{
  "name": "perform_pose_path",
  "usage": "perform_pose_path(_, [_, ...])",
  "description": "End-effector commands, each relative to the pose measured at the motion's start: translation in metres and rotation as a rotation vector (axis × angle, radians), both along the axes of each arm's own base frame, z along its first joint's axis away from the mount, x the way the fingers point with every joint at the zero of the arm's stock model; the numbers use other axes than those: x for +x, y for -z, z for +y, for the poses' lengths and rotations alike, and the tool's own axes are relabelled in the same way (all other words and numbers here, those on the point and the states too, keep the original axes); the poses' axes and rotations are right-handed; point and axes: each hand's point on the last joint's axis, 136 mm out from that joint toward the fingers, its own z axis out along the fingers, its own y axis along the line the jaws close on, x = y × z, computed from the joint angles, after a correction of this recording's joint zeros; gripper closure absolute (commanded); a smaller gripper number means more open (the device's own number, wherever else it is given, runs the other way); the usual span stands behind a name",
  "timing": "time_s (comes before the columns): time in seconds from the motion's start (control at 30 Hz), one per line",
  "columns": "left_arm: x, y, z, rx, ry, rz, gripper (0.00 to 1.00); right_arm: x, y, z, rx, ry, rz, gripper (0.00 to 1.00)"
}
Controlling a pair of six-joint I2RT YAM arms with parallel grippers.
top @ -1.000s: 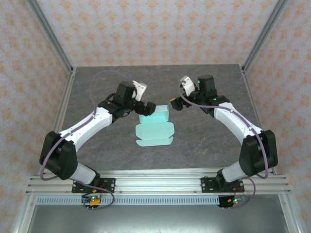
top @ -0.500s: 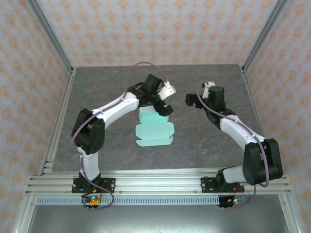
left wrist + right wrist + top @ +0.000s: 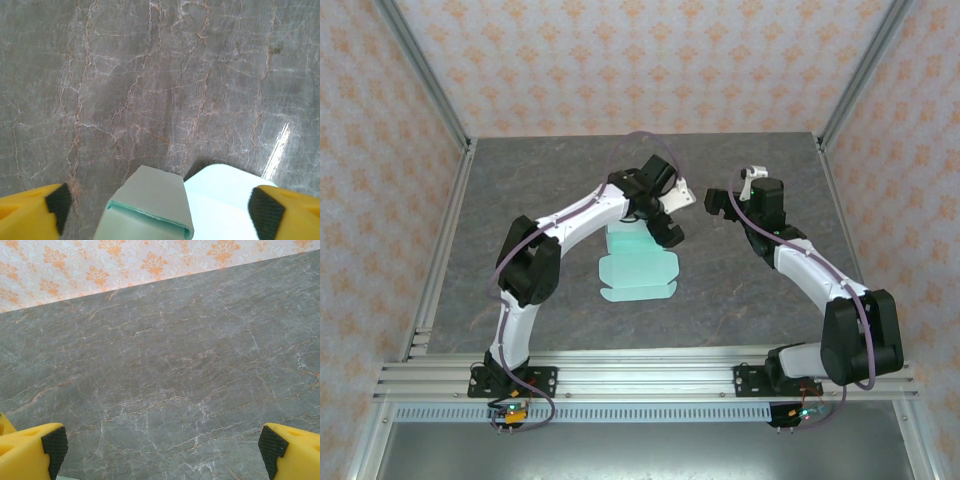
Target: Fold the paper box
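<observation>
A grey, veined stone-look table (image 3: pixel 520 200) spread out on every side of the paper box (image 3: pixel 638 272). Orange-patterned wallpaper (image 3: pixel 640 60) and aluminium posts (image 3: pixel 425 75) stood behind and beside it. The box was pale mint card, its near part lying flat with notched tabs and its far part folded upward. The left gripper (image 3: pixel 667 228) hung at the box's far right corner, fingers wide apart around a raised flap (image 3: pixel 150 200). The right gripper (image 3: pixel 720 204) gaped to the right of the box, apart from it.
</observation>
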Motion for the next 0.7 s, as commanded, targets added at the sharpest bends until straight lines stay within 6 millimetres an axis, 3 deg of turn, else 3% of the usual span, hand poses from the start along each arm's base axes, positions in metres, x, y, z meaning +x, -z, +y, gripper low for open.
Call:
perform_pose_path(0.0, [-0.002,0.009,0.003,0.057,0.003,0.06,0.16,-0.003,-0.006,0.001,0.0,-0.014,-0.017,0.01])
perform_pose_path(0.07, [-0.004,0.015,0.002,0.075,0.016,0.1,0.26,-0.004,-0.006,0.002,0.002,-0.022,-0.014,0.01])
perform_pose_path(0.13, [-0.006,0.018,0.002,0.086,0.023,0.116,0.31,-0.005,-0.006,0.004,0.003,-0.033,-0.01,0.01])
perform_pose_path(0.37, [-0.014,0.019,0.002,0.074,0.04,0.143,0.3,-0.007,-0.003,0.008,0.01,-0.057,0.005,0.01])
perform_pose_path(0.67, [-0.005,0.026,0.009,0.129,0.016,0.116,0.44,-0.006,-0.001,0.012,0.03,-0.07,0.019,0.01])
